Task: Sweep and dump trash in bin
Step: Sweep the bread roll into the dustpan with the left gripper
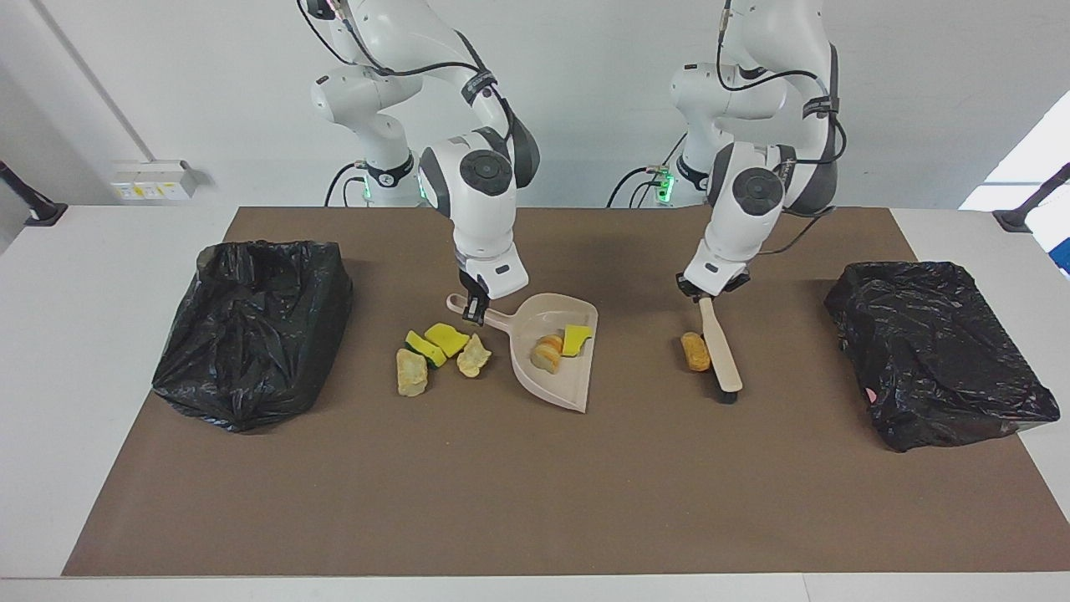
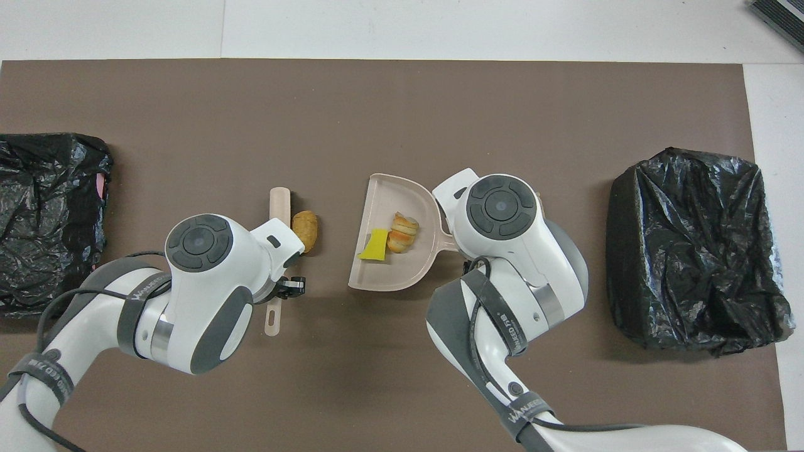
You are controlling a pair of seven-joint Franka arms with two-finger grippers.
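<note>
My left gripper (image 1: pixel 706 294) (image 2: pixel 290 287) is shut on the handle of the beige brush (image 1: pixel 723 355) (image 2: pixel 279 201), whose black bristles rest on the mat. A golden-brown lump of trash (image 1: pixel 694 351) (image 2: pixel 304 228) lies against the brush, on the side facing the dustpan. My right gripper (image 1: pixel 475 313) is shut on the handle of the beige dustpan (image 1: pixel 552 391) (image 2: pixel 384 191); the overhead view hides it under the arm. In the pan lie a yellow sponge piece (image 1: pixel 577 339) (image 2: pixel 377 245) and a golden-brown bread roll.
Several loose sponge pieces and pale chunks (image 1: pixel 435 353) lie on the mat between the dustpan and the black-bagged bin (image 1: pixel 251 330) (image 2: pixel 691 245) at the right arm's end. Another black-bagged bin (image 1: pixel 936 351) (image 2: pixel 50 207) stands at the left arm's end.
</note>
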